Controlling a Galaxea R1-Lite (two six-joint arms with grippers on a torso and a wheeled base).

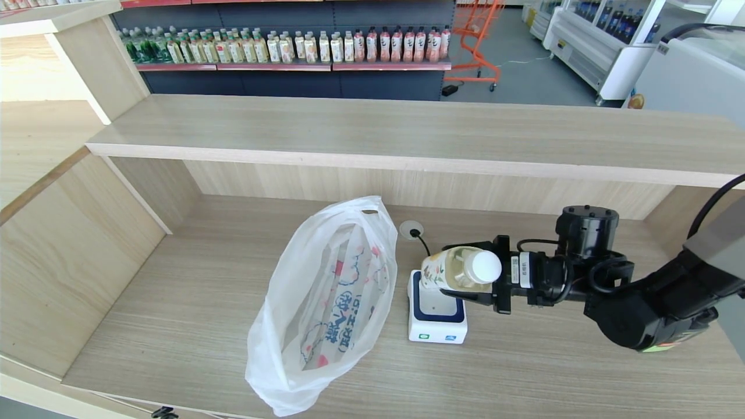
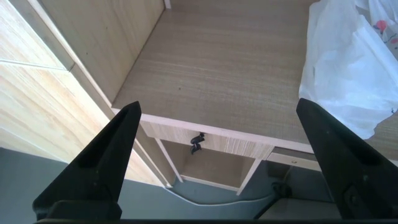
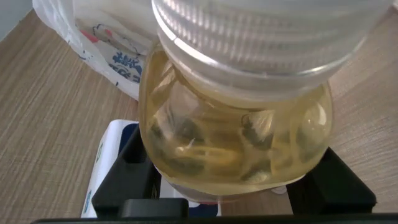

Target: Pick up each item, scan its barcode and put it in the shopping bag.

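My right gripper (image 1: 463, 271) is shut on a bottle of pale yellow drink (image 1: 457, 269) with a white cap, held on its side. The bottle hangs just above a white-and-blue barcode scanner (image 1: 436, 317) on the wooden counter. In the right wrist view the bottle (image 3: 236, 124) sits between the black fingers (image 3: 124, 180), with the scanner (image 3: 109, 171) underneath. An open white plastic shopping bag (image 1: 326, 302) with print on it lies left of the scanner. My left gripper (image 2: 217, 168) is open with nothing in it, out past the counter's front edge, near the bag's corner (image 2: 348, 68).
A cable runs from the scanner to a round grommet (image 1: 411, 230) at the back of the counter. A raised wooden ledge (image 1: 407, 134) borders the back, and a side wall (image 1: 70, 256) the left. Bare counter surface (image 1: 192, 302) lies left of the bag.
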